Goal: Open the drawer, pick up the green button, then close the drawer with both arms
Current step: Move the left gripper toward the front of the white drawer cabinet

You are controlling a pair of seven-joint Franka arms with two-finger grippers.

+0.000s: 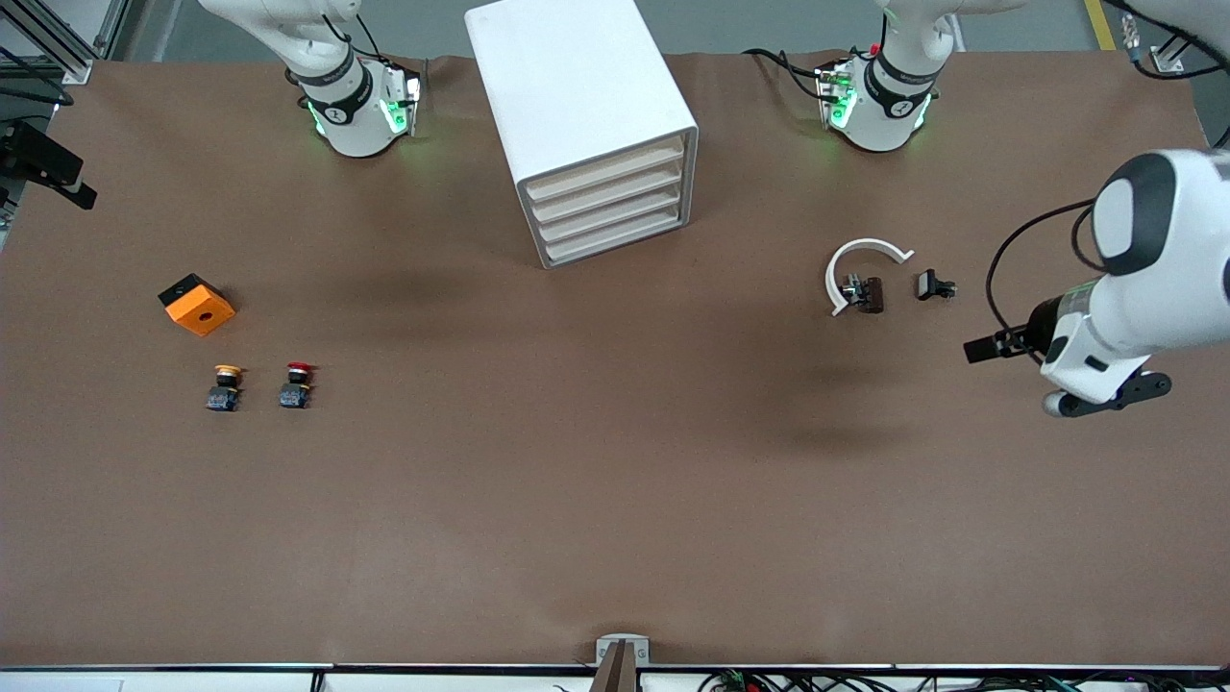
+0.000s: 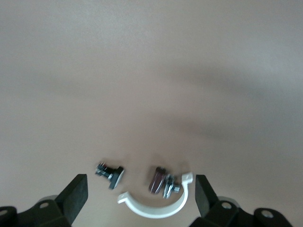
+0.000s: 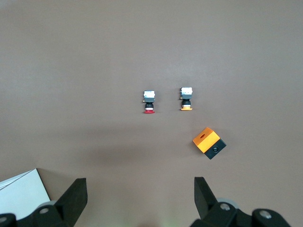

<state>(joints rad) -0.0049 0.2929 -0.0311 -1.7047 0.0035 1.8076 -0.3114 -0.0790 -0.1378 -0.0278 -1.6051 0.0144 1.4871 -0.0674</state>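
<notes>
A white cabinet (image 1: 577, 106) stands at the back middle of the table, between the two arms' bases. Its several drawers (image 1: 610, 207) are all shut. The button is hidden. My left gripper (image 1: 982, 348) hangs open over the left arm's end of the table, beside a white curved clamp. In the left wrist view the left gripper (image 2: 140, 182) holds nothing. The right gripper is at the left edge of the front view. The right wrist view shows my right gripper (image 3: 139, 184) open and empty, high above the table, with a corner of the cabinet (image 3: 21, 191) at the edge.
A red-capped button (image 1: 297, 384), a yellow-capped button (image 1: 225, 387) and an orange box (image 1: 197, 304) lie toward the right arm's end. A white curved clamp (image 1: 858, 269), a brown part (image 1: 868, 293) and a small black part (image 1: 934, 285) lie toward the left arm's end.
</notes>
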